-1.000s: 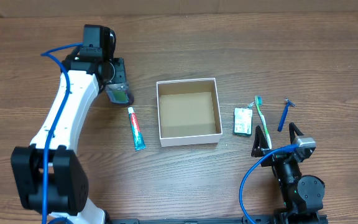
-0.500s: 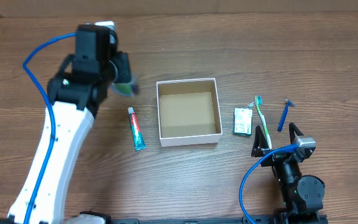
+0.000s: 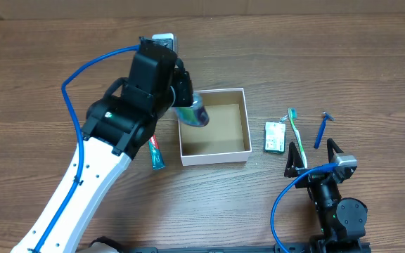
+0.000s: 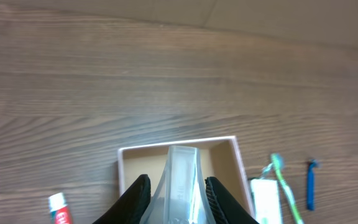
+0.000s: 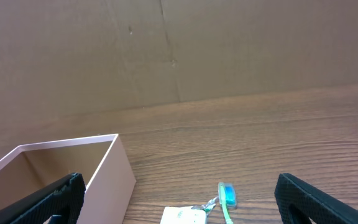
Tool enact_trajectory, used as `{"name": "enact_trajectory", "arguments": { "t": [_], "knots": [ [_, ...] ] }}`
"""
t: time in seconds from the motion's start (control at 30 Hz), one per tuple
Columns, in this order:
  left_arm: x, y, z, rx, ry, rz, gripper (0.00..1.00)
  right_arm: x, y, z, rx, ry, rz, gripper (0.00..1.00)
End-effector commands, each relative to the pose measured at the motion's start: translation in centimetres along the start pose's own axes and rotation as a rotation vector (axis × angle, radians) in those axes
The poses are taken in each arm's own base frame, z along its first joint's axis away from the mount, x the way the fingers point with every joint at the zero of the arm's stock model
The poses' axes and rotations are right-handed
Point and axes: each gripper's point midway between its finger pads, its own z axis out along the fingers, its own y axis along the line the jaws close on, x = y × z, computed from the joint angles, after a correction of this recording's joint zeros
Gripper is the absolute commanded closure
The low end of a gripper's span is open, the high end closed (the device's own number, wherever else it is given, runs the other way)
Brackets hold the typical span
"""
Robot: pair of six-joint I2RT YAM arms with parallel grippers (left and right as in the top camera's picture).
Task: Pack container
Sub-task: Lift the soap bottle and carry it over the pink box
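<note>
**Current state.** The container (image 3: 225, 144) sits open side up at the middle of the bench (image 3: 343, 63), with its brown floor bare where it can be seen. The left arm covers the container's far left corner in the overhead view.

**Left claw.** The left claw (image 4: 176, 190) is clamped on a small translucent plastic bottle (image 3: 195, 112), with one finger on each side of the body. The bottle hangs above the left part of the container, clear of the walls. Carrying it raised lets it pass over the rim. A release here would likely drop it inside rather than on the wall.

**Right claw.** The right claw (image 3: 313, 156) stands with its jaws fully apart and holds nothing. It is parked at the near right edge of the bench, just beside the handle end of the toothbrush (image 3: 296, 133). From here it can take the items on the right without crossing the left arm.

**Items not yet packed.**
- The toothpaste tube (image 3: 157, 156) lies on the bench just left of the container, partly under the left arm.
- The green-and-white packet (image 3: 275, 137) lies right of the container, touching or nearly touching the toothbrush. Which of the two cannot be told.
- The blue razor (image 3: 322, 130) lies farthest right.

**Assessment.** The step in hand appears to be placing the first item, so the task is at an early stage.
</note>
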Motion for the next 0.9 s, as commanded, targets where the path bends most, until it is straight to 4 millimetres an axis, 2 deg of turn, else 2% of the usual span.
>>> {"name": "enact_trajectory", "arguments": {
  "t": [0.0, 0.23, 0.57, 0.87],
  "knots": [
    [-0.6, -1.4, 1.3, 0.005, -0.032, -0.088, 0.72, 0.1, -0.1, 0.0, 0.002, -0.006, -0.004, 0.00],
    [0.6, -0.9, 5.4, -0.106, -0.029, -0.091, 0.71, 0.1, -0.1, 0.0, 0.002, -0.006, -0.004, 0.00],
    [1.9, 0.5, 8.2, -0.282, -0.060, -0.043, 0.71, 0.1, -0.1, 0.0, 0.002, -0.006, -0.004, 0.00],
    [4.2, 0.8, 11.8, -0.316, -0.004, -0.016, 0.71, 0.1, -0.1, 0.0, 0.002, -0.006, -0.004, 0.00]
  ]
}}
